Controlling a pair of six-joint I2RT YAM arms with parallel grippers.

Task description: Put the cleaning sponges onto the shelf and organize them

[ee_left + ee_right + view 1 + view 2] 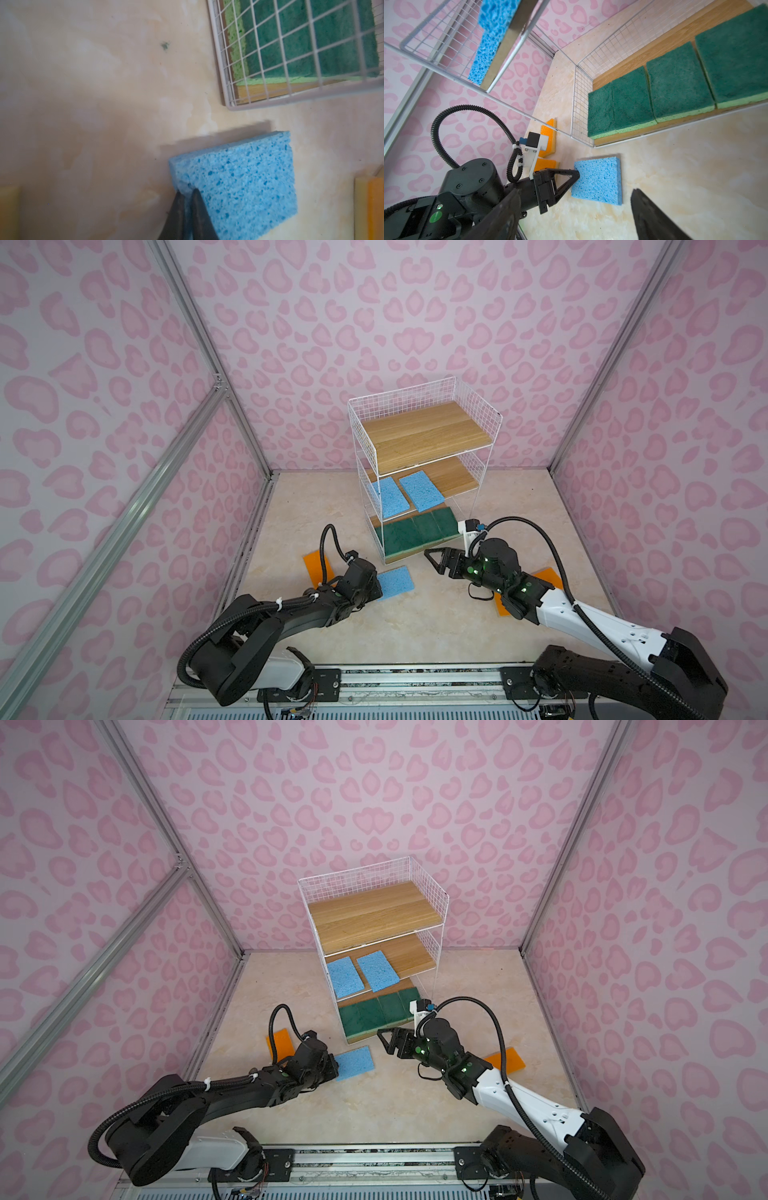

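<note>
**Pinching the loose blue sponge (395, 583) in front of the shelf (478, 406)**

Clamping the left gripper (188, 195) fully shut on that sponge's edge, down on the tabletop (415, 626) just before the shelf. Holding the right gripper (434, 559) wide open and empty, hovering just in front of the bottom board's front edge. Sitting on the middle board, side by side: 2 blue sponges (388, 499). Lining the bottom board edge to edge: 4 green sponges (415, 531). Lying on the tabletop on both sides, partly hidden under the arms (590, 614): orange sponges (316, 566).
</note>
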